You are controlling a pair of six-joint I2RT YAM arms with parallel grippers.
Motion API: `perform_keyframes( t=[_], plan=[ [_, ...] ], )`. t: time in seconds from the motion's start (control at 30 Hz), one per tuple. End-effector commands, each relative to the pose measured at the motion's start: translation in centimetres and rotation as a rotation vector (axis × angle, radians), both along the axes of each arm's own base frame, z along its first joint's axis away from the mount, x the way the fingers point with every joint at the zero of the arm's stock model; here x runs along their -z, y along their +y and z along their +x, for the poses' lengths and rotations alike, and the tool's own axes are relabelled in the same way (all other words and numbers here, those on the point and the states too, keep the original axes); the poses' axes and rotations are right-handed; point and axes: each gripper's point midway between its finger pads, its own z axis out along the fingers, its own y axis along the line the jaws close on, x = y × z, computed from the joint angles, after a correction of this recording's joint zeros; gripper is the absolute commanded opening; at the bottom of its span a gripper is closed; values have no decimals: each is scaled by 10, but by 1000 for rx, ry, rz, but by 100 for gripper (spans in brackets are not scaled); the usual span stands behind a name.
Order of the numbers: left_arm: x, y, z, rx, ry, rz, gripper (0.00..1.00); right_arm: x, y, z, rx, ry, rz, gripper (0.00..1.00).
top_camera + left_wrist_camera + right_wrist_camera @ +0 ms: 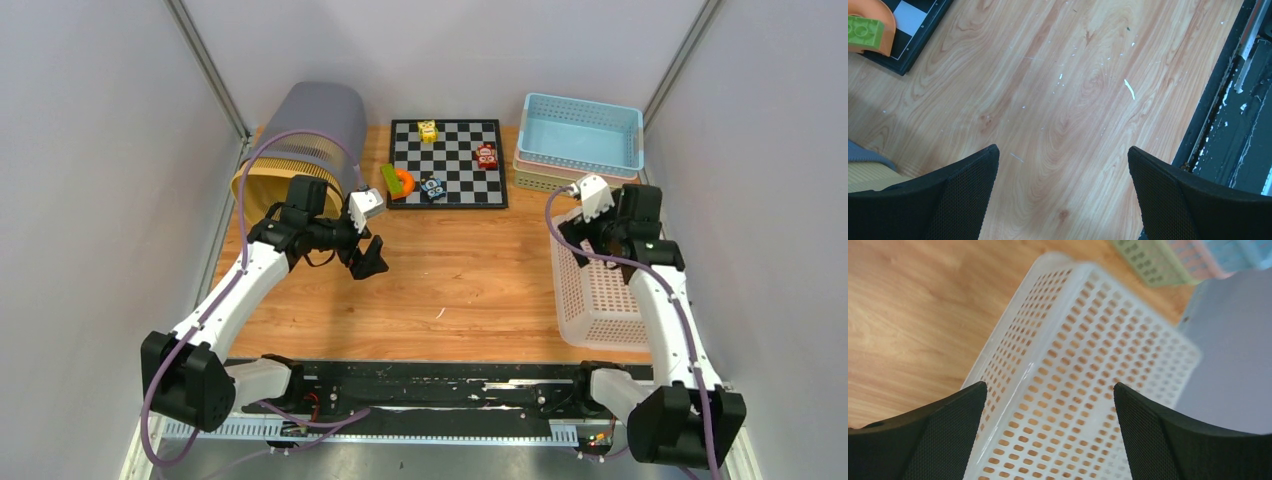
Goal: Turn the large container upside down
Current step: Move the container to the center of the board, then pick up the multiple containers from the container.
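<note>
- The right gripper (1049,390) hangs spread wide with nothing between its fingers. It sits just above the large white perforated plastic basket (600,300).
- That basket sits at the table's right edge, beside the right arm. Its flat slotted base appears to face up and its walls flare downward, so I judge it already inverted, which would explain the empty gripper above it.
- The left gripper (1063,152) is also wide open and holds nothing. It is over bare wooden tabletop (460,270), well apart from the basket, and looks parked out of the way.
- Just beside the left arm, a grey cylindrical bin (315,125) lies on its side with its tan mouth facing the arms.
- Farther back are a black-and-white chessboard (460,165) carrying small toys, and a light blue basket (580,135) stacked on others.
</note>
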Motion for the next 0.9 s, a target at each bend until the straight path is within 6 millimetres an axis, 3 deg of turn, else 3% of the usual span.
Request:
perform_keyframes(
  t=[0.0,0.27,0.47,0.67,0.87],
  plan=[
    [-7,2,2,-14,-33,-10,100,-69,-1,9,-13,-129,2,100],
    [-11,5,2,-22,-62,-3,100,-128,-1,45,-91,-253,-55,99],
    [-8,7,2,-21,-65,10,100,-154,29,90,-257,-315,-24,95],
    [-5,8,0,-9,-68,22,100,-132,76,125,-534,-277,-86,94],
    [1,10,-1,-4,-62,40,100,-92,89,175,-577,-158,-49,88]
  ],
)
